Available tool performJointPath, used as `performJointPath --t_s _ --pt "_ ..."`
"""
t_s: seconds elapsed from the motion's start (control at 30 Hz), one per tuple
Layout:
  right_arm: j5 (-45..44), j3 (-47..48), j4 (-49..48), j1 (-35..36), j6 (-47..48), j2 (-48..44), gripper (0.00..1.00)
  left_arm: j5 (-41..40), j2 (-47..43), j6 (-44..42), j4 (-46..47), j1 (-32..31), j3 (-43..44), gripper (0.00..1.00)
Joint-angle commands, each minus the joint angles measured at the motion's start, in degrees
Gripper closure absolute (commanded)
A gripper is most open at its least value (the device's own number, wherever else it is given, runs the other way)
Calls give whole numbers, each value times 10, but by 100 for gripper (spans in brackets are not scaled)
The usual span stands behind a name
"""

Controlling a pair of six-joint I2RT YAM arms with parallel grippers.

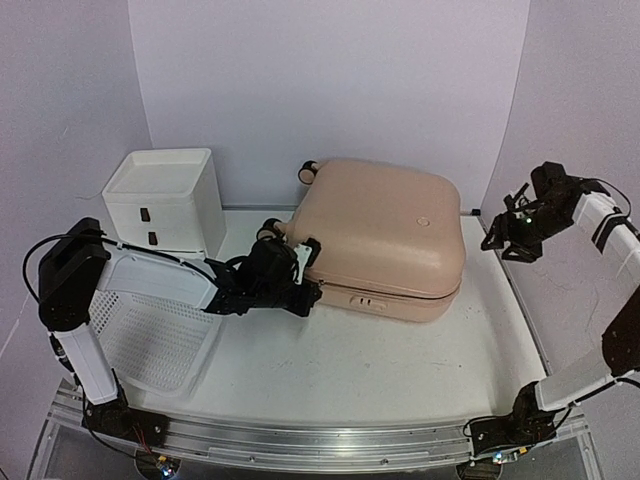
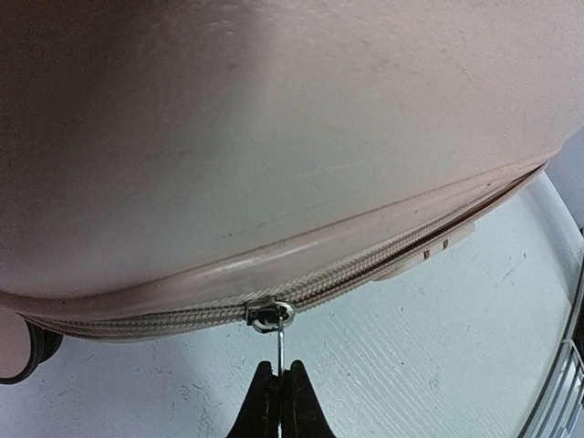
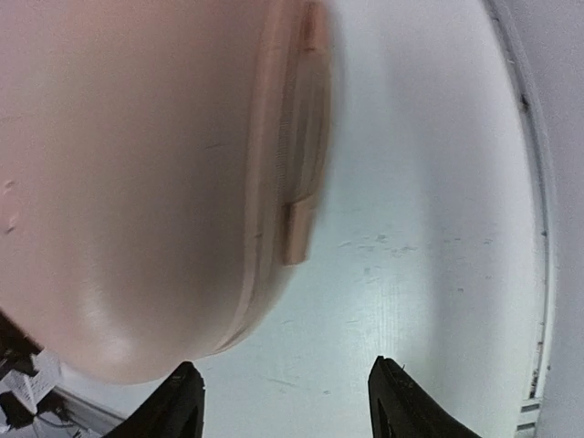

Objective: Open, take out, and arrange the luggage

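Note:
The pale pink luggage (image 1: pixel 385 235) lies flat and closed at the table's middle, its caster wheels (image 1: pixel 307 171) at the left end. My left gripper (image 1: pixel 312 292) is at its front left corner, shut on the thin metal zipper pull (image 2: pixel 280 345) that hangs from the slider (image 2: pixel 270 315) on the zipper (image 2: pixel 383 263). In the left wrist view the pinched fingertips (image 2: pixel 267 388) sit just below the slider. My right gripper (image 1: pixel 503 238) hangs open and empty in the air beyond the luggage's right end; its view shows the shell (image 3: pixel 128 182) and the bare table.
A white plastic drawer unit (image 1: pixel 165 200) stands at the back left. A white mesh basket (image 1: pixel 155 335) lies at the front left under my left arm. White walls close in behind and at the sides. The table's metal rail (image 1: pixel 320 435) runs along the near edge.

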State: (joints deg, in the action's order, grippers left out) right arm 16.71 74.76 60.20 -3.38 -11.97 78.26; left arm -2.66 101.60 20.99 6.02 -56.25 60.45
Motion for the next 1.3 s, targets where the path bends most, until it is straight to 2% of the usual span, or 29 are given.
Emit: performJointPath --t_s 0.0,0.03,0.13,0.23,0.3,0.4,0.57,0.63,0.7,0.9,0.97,1.07,1.17,1.27 --pt "97 42 -11 97 38 -26 33 32 -55 -11 24 -10 -1 96" --pt "103 47 -20 113 35 -29 32 40 -58 -13 23 -3 -3 88" --pt "123 66 -37 153 38 -26 29 110 -80 -12 20 33 -15 56" --pt "130 89 -37 198 51 -12 26 141 -129 -35 16 65 -25 40" --pt "130 101 -37 230 63 -1 24 170 -167 -48 3 94 -21 34" --pt "119 109 -37 271 86 12 19 201 -192 -70 -52 142 17 31" --pt "107 117 -36 308 111 29 11 280 -153 -98 -172 223 126 24" --pt "107 117 -35 309 115 30 3 310 -119 -117 -218 243 175 15" --pt "106 115 -34 309 115 27 2 344 -83 -139 -256 261 226 1" --pt "130 104 -38 309 103 21 2 448 -2 -176 -297 303 303 1" --pt "119 101 -37 308 108 18 2 451 24 -183 -327 304 330 5" --pt "107 97 -37 309 115 9 2 492 35 -172 -328 303 327 8" --pt "110 102 -36 309 139 9 2 519 34 -164 -327 302 300 8" --pt "121 115 -35 309 147 23 2 534 25 -156 -324 296 280 17"
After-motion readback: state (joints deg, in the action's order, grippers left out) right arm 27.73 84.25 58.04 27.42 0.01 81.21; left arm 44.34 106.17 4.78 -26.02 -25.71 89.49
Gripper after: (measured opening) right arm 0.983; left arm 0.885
